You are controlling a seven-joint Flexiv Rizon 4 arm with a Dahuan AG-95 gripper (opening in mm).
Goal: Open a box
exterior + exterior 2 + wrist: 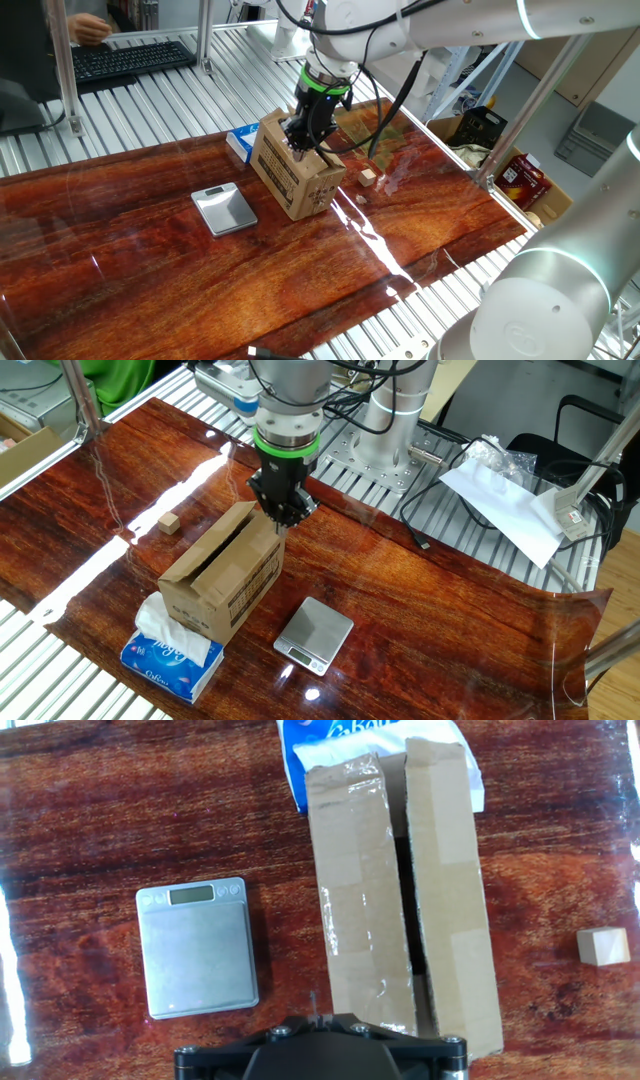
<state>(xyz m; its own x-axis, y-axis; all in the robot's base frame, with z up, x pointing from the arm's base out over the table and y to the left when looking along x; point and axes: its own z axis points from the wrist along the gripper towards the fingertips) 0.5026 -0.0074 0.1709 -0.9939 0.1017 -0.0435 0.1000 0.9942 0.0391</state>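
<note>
Glossy reddish wood bench (420,220) is carrying everything: mid-bench, the cardboard box (222,575) is sitting, top flaps slightly parted, the gripper (281,518) hovering at its end, jaws pressed together; farther, a tissue packet (238,142).

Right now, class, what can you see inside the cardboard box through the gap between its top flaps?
Only a dark slit shows between the two flaps of the cardboard box. The flaps cover almost all the interior, so any contents cannot be seen. The shut hand sits at the box's near end.

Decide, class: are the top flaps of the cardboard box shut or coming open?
Coming open. The box shows a dark gap between its two top flaps, and in the other fixed view one flap stands raised beside the gripper.
</note>
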